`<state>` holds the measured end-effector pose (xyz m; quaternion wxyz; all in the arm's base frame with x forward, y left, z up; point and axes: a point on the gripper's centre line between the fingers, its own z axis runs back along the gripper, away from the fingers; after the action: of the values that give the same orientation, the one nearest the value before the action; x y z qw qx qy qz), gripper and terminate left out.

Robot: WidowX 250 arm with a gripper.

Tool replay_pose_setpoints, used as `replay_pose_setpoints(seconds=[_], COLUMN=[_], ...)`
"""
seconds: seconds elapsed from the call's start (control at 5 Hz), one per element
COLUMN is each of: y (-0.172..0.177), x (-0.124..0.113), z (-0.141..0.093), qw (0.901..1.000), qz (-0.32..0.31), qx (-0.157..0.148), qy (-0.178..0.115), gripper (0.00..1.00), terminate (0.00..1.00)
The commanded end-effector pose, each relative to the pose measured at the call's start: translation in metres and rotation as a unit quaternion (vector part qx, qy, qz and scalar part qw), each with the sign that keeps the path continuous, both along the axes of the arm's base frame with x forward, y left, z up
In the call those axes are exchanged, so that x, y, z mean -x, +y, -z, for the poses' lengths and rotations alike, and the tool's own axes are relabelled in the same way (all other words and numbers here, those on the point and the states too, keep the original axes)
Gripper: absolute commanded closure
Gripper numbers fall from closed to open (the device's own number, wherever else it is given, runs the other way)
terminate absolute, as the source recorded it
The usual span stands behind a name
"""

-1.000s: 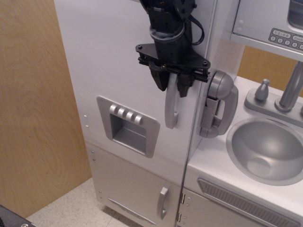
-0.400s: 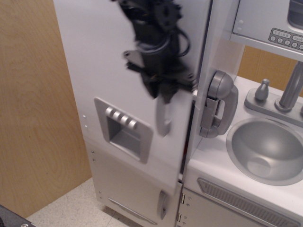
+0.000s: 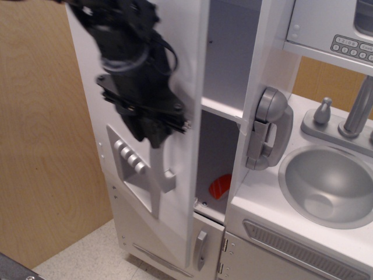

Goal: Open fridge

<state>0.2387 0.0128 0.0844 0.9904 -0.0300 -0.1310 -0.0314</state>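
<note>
Wood panel (image 3: 41,146) at far left, unchanged. Next to it the fridge (image 3: 230,70), and this is where the change is: a second ago its door (image 3: 175,192) sat flush and closed, less than half a second ago a dark gap had just cracked at the right edge, and now the door is swung well out to the left, seen at a slant. The arm moved left with it, motion-blurred. The claw (image 3: 157,135) is clamped on the top of the handle (image 3: 162,169), fingers close together around the silver bar; they are closer together than before, and carried along the arc. The dispenser (image 3: 131,172) now faces away at a steep angle.

Interior is exposed: a white shelf (image 3: 221,109) partway up, and an orange-red object (image 3: 220,186) low at the back, too partly hidden to name. The lower door (image 3: 201,248) under it is shut, as before.

Right of the fridge, the grey phone (image 3: 269,128) hangs on the post, then the sink (image 3: 329,184) set in the worktop (image 3: 262,204), faucet (image 3: 361,108) behind, keypad (image 3: 352,46) above. None of these moved.

Judgement: the task is essentially done, door wide enough to count as open. What remains is likely letting go of the handle and backing off without knocking the door back shut.
</note>
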Motion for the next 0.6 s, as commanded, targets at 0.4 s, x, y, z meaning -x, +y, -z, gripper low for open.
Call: replay_pose_setpoints(seconds=[0.4], y=[-0.073], x=[0.014], z=[0.013], qw=[0.9941], qz=[0.057], qx=[0.030], qy=[0.087], gripper=[0.00], terminate=[0.00])
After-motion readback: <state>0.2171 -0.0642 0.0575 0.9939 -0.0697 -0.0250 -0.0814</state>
